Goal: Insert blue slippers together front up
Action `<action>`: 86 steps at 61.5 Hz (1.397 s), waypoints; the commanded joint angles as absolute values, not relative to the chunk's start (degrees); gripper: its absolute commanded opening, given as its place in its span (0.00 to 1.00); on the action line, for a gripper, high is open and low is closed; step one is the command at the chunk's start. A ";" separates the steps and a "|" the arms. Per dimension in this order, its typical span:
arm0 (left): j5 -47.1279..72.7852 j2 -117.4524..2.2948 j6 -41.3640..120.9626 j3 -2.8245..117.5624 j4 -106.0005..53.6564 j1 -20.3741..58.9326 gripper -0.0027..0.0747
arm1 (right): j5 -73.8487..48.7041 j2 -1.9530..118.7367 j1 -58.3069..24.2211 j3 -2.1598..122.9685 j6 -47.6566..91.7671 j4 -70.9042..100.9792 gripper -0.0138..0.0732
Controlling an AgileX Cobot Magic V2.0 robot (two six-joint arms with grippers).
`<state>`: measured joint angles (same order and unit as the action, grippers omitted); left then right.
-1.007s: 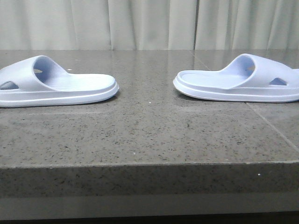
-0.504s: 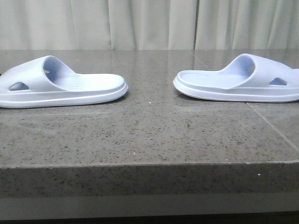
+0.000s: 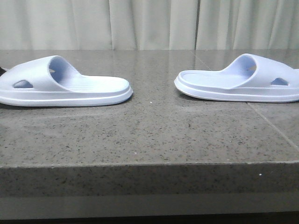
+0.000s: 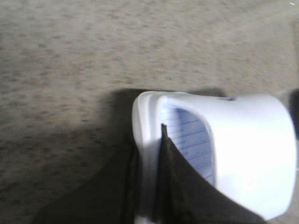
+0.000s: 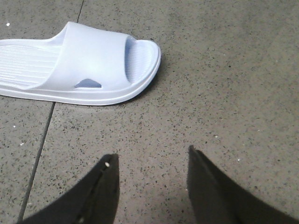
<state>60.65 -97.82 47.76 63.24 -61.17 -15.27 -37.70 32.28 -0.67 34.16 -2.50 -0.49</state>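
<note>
Two pale lavender-blue slippers lie on the grey stone table. The left slipper [image 3: 65, 86] lies at the left with its heel end toward the middle. My left gripper [image 4: 148, 144] is shut on this slipper's toe-end rim [image 4: 148, 121], one finger outside the sole and one inside on the ribbed footbed; it is off the left edge of the front view. The right slipper [image 3: 240, 81] lies at the right, also seen in the right wrist view [image 5: 79, 65]. My right gripper [image 5: 152, 163] is open and empty above bare table, a short way from that slipper's toe end.
The grey speckled stone table [image 3: 154, 135] has its front edge near the camera. A seam [image 3: 271, 126] runs through the tabletop at the right. A pale curtain [image 3: 149, 23] hangs behind the table.
The left slipper has slid to the right, toward the middle of the table, held by my left gripper. The right slipper has not moved.
</note>
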 commanded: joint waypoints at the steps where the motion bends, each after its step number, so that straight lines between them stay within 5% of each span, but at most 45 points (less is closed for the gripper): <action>1: 64.76 -92.44 49.03 65.27 -66.66 -14.76 0.01 | -33.35 32.82 -0.46 36.35 -2.18 -0.63 0.59; 36: 66.18 -81.12 55.89 53.41 -83.04 -14.39 0.01 | -35.04 40.33 -0.29 39.08 -2.51 1.51 0.59; 49: 66.08 -81.11 56.27 53.41 -82.91 -14.39 0.01 | -40.33 54.83 10.12 48.44 -2.16 4.98 0.59; 69: 66.08 -81.11 56.82 53.41 -82.20 -14.39 0.01 | -52.51 73.06 29.49 57.29 31.62 43.75 0.59; 86: 66.08 -81.11 56.82 53.41 -81.64 -14.39 0.01 | -55.22 83.45 30.85 59.85 44.26 58.97 0.56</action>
